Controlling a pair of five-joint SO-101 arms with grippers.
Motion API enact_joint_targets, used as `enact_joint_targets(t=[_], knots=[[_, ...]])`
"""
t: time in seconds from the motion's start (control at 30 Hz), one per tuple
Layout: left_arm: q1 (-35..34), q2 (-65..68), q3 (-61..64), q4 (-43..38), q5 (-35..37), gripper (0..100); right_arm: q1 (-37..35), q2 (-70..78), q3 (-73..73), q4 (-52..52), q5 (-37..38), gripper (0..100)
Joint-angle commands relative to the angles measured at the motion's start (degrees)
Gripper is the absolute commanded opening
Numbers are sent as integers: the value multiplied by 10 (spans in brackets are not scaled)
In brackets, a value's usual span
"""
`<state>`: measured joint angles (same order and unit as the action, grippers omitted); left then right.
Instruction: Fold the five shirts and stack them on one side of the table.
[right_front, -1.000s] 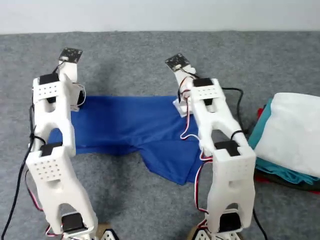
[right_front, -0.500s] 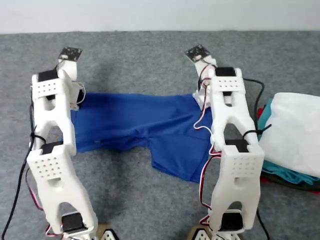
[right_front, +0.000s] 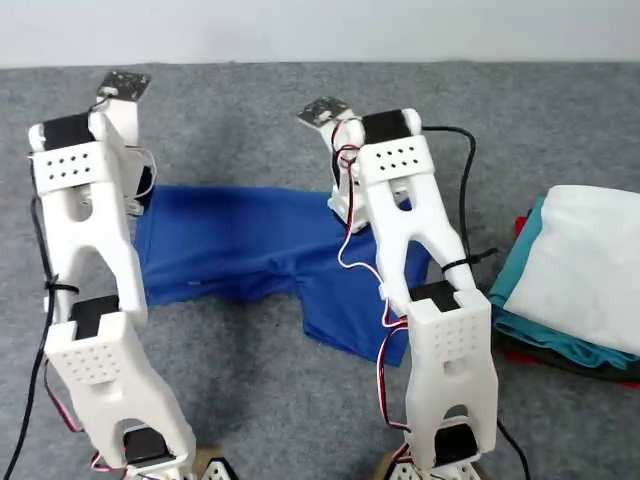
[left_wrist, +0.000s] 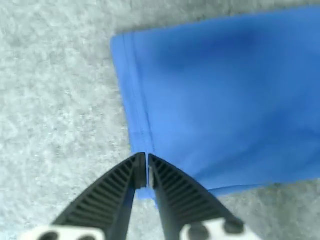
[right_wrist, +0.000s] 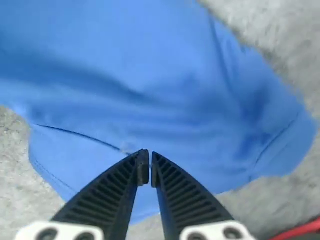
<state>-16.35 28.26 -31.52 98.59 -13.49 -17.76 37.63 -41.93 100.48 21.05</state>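
grey felt-ish table (right_front: 250, 110) with the blue shirt (right_front: 240, 245) spread out between the two arms, one part trailing toward the arm bases. left gripper (left_wrist: 147, 161) has its jaws squeezed together just above the shirt's hemmed edge, holding nothing. right gripper (right_wrist: 146, 156) is shut the same way, empty, above the cloth toward the shirt's other end. folded stack (right_front: 570, 290) sits off to the right side, white one on top, teal under it.

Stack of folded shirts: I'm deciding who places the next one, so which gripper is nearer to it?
Right. The right gripper is empty above the blue shirt toward the end nearer the stack; the left gripper is empty above the shirt's opposite edge, farthest from the stack.
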Motion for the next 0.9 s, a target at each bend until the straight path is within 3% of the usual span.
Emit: enact_joint_targets(t=[0.0, 0.13, 0.57, 0.7, 0.87], knots=[[15, -52, 33, 18, -6, 15, -10, -73, 57, 25, -22, 16], [33, -58, 108, 8, -17, 15, -30, -142, 178, 24, -25, 15], [38, -55, 362, -165, -40, 15, -29, -164, 438, -54, -23, 15], [32, -55, 403, -210, -53, 15, -6, -168, 527, -105, -19, 15], [-6, -55, 404, -215, -84, 15, 42, -173, 541, -89, 1, 15]])
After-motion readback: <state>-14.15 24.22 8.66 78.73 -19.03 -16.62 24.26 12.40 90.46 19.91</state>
